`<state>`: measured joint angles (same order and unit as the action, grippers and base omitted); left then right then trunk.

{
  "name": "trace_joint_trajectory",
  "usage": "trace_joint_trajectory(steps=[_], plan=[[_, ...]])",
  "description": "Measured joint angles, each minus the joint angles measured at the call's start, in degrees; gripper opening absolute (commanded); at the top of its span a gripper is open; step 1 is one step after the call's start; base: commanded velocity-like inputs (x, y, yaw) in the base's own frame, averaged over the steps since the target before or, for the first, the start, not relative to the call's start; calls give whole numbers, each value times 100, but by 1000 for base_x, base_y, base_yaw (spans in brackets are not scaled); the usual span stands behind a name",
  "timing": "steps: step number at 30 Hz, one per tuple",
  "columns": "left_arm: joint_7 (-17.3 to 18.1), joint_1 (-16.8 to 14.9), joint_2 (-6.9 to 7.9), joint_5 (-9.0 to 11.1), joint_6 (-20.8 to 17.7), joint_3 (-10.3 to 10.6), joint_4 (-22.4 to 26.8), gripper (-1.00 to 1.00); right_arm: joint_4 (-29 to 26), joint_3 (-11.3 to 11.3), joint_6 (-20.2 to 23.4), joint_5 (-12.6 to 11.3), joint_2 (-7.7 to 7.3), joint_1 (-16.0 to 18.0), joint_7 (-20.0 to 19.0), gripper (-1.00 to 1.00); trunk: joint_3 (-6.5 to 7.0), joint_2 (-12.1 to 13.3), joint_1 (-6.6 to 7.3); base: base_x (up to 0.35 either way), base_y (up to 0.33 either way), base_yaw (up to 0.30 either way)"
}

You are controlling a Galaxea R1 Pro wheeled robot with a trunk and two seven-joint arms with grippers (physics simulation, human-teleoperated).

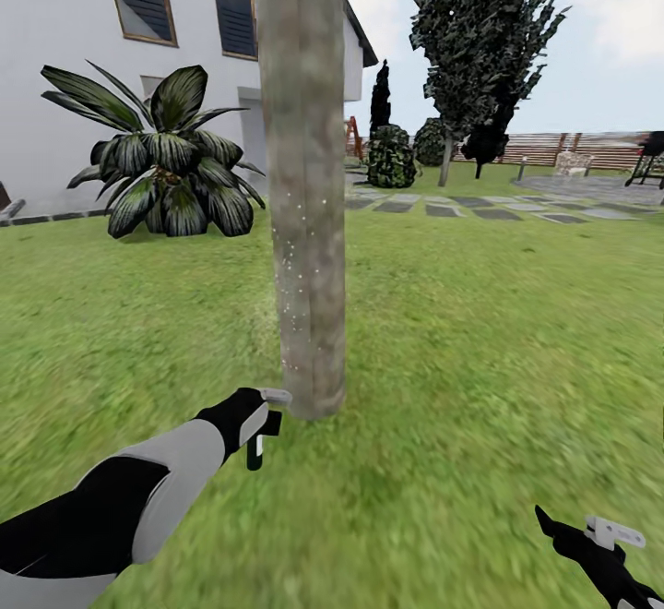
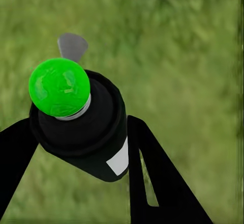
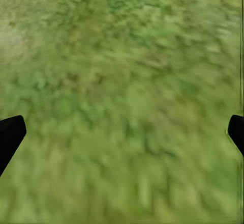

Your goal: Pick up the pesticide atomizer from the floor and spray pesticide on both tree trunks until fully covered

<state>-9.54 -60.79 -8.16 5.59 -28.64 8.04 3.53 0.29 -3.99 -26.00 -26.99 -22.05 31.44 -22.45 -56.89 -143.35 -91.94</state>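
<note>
The right gripper (image 1: 604,544) hangs empty, fingers spread wide over grass (image 3: 122,81). The left gripper (image 1: 263,424) clasps the atomizer (image 2: 84,127), its axis roughly upright, beside the trunk (image 1: 304,175) base. White specks dot the bark.

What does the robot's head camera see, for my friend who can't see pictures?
A thick grey-brown tree trunk stands in the middle of a green lawn, with pale specks on its bark. The left gripper hangs by its base; a white house and dark leafy plant sit behind.
</note>
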Motion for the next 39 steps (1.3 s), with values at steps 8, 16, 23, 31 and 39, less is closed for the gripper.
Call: trace_joint_trajectory(steps=[8, 16, 23, 31, 39], plan=[[0, 0, -34, 11, -1, -11, 0, -100, 0, 0, 0, 0, 7, 0, 0, 100, 0, 0, 0, 0, -312, 6], [0, 1, -78, 8, -8, -1, 1, -100, 1, 0, 0, 0, 7, 1, 0, 100, 0, 0, 0, 0, -318, 204], [0, 1, -78, 7, -9, 0, 1, -100, 1, 0, 0, -1, 7, 1, -1, 100, 0, 0, 0, 0, -322, 253], [1, 0, -79, 7, -7, 1, 0, -100, 0, 0, 0, 0, 8, 0, 0, 100, 0, 0, 0, 0, -327, 203], [5, 0, -79, 8, -5, -1, 0, -100, 0, 0, 0, 0, 8, 0, 0, 100, 0, 0, 0, 0, -327, 43]])
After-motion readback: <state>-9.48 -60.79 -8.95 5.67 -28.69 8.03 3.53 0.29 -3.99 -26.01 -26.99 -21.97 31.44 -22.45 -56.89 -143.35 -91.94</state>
